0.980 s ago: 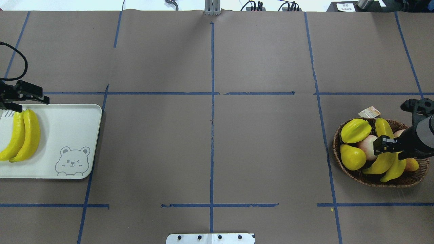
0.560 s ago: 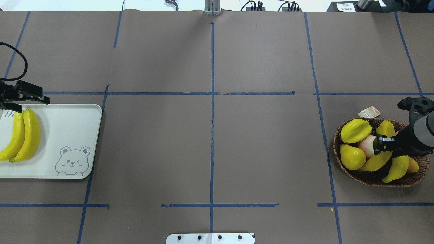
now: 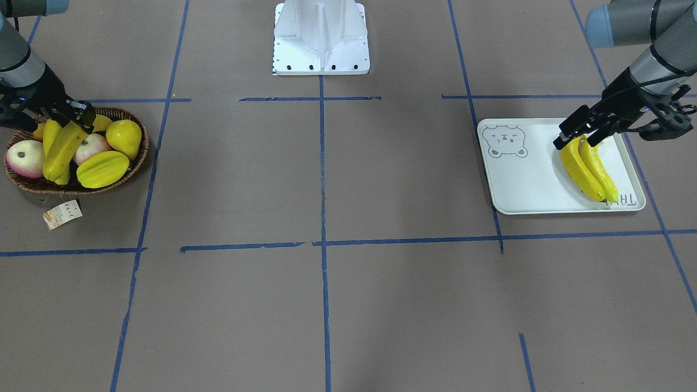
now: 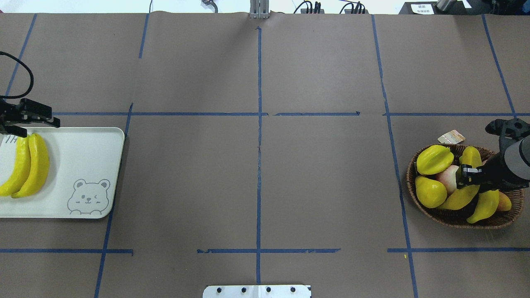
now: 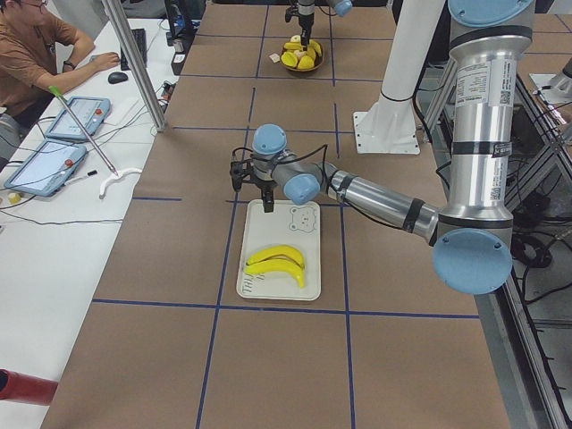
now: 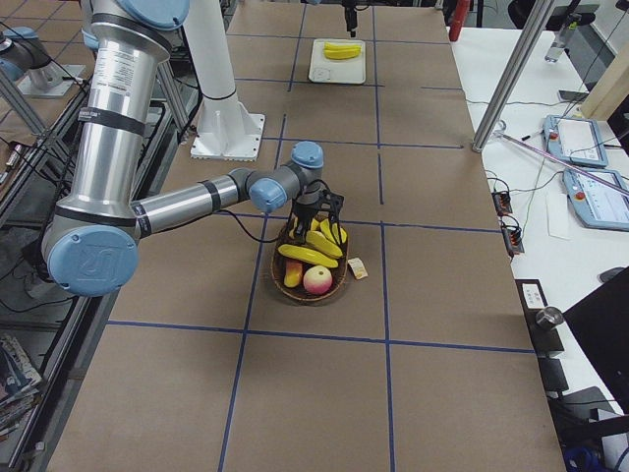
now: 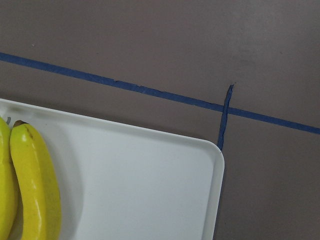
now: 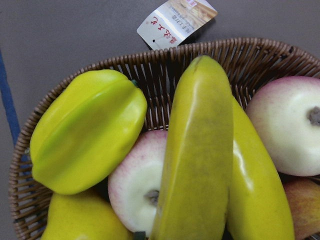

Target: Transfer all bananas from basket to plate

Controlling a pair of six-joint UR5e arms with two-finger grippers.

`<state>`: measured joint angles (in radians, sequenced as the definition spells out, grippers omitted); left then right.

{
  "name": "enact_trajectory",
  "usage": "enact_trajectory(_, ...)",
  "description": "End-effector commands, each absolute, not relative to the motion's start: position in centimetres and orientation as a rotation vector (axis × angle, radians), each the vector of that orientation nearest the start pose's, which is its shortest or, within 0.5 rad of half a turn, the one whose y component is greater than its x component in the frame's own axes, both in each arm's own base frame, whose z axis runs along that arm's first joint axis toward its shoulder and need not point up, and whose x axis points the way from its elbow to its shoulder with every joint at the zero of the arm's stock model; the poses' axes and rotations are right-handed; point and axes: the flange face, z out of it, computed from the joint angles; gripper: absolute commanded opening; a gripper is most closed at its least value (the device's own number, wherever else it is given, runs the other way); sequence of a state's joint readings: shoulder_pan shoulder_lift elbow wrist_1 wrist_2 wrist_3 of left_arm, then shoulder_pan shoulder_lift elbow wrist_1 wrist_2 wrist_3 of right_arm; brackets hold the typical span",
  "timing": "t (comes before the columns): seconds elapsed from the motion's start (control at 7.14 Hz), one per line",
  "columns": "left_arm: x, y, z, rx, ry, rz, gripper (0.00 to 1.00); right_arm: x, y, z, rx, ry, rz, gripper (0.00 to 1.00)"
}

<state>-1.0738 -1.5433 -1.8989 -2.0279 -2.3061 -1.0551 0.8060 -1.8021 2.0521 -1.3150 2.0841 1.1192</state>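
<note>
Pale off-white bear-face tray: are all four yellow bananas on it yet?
No, only two curved yellow bananas lie on the tray; two other bananas sit in the dark-brown woven wicker basket.

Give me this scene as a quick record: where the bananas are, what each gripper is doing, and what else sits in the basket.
Plate: pair of bananas lying side by side
Basket: two bananas, starfruit, pear, apples
Left gripper: open, above the pair's ends
Right gripper: part open, closing around a banana, over the basket
Beside basket: paper tag
Not yet transferred: two bananas
</note>
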Motion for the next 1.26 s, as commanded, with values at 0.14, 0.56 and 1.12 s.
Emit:
enact_trajectory(0.14, 17.3, -45.9, 45.6, 0.027, 1.004, -0.231, 1.00, -23.0, -35.9, 50.9, -0.113, -0.692, 0.206, 0.36)
enact_trajectory(0.56, 17.4, -46.0, 45.7, 0.026, 1.003, -0.232, 1.00, -22.2, -35.4, 48.7, -0.098, -0.723, 0.188, 0.01)
enact_trajectory(1.12, 17.4, -45.9, 45.6, 0.026, 1.006, -0.231, 1.00, -12.6, -33.2, 40.6, -0.103, -0.809, 0.152, 0.00)
